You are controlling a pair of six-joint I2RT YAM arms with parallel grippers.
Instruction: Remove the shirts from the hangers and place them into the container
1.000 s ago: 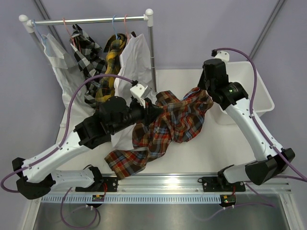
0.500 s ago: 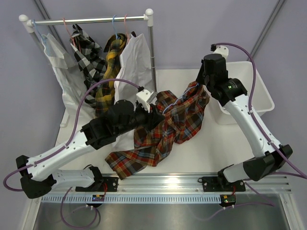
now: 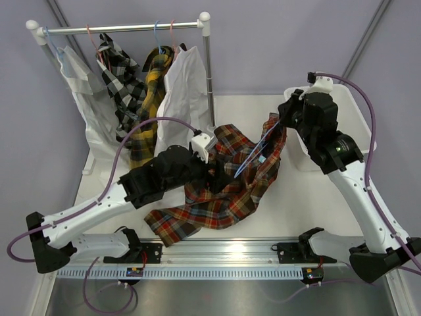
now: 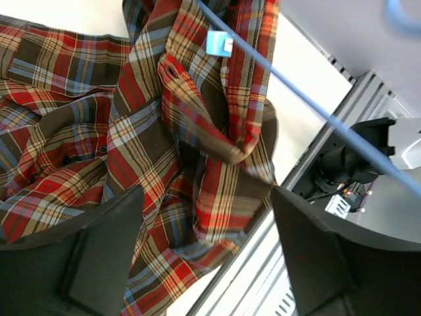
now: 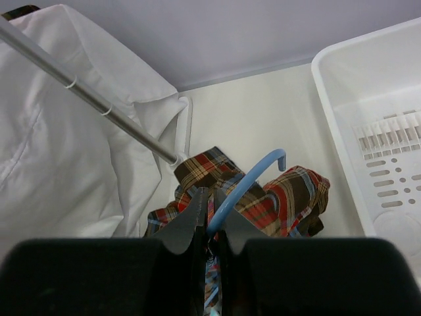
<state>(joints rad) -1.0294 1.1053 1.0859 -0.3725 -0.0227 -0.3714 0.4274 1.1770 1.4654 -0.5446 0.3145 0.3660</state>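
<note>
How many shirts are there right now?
5. Four hang on the rack: white shirt at left, checked shirt, yellow plaid shirt, second white shirt at right. The red plaid shirt lies on the table. More may be hidden behind.

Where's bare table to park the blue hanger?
Bare table behind the plaid shirt, between rack post and container; another patch front right, between shirt and right arm. Centre is crowded: shirt, blue hanger, left arm.

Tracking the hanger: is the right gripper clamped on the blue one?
Yes, the right gripper is shut on the blue hanger below its hook.
</note>
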